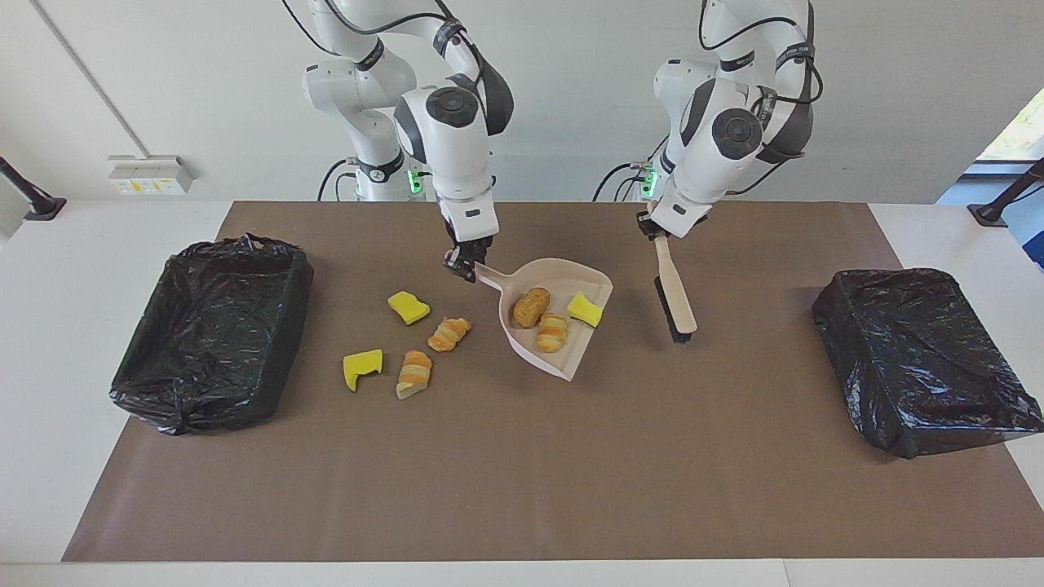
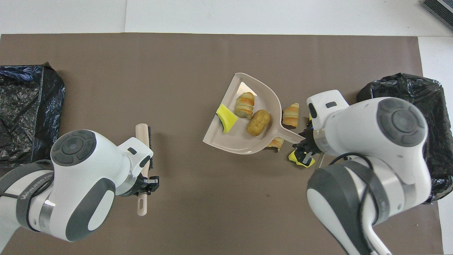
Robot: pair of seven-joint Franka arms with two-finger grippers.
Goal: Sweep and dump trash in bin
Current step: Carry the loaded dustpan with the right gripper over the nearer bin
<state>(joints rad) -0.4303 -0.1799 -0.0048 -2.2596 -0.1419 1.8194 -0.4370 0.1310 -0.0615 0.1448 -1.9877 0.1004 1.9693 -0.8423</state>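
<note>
Two black-lined bins [image 1: 214,330] [image 1: 922,359] sit at the bench ends, and four trash pieces [image 1: 414,372] lie loose on the mat toward my right arm's bin. My right tool [image 1: 461,265] grips the dustpan [image 1: 563,350] handle, lifted, carrying three pieces [image 1: 530,306]. My left tool [image 1: 652,232] is clamped on the brush [image 1: 673,293].
</note>
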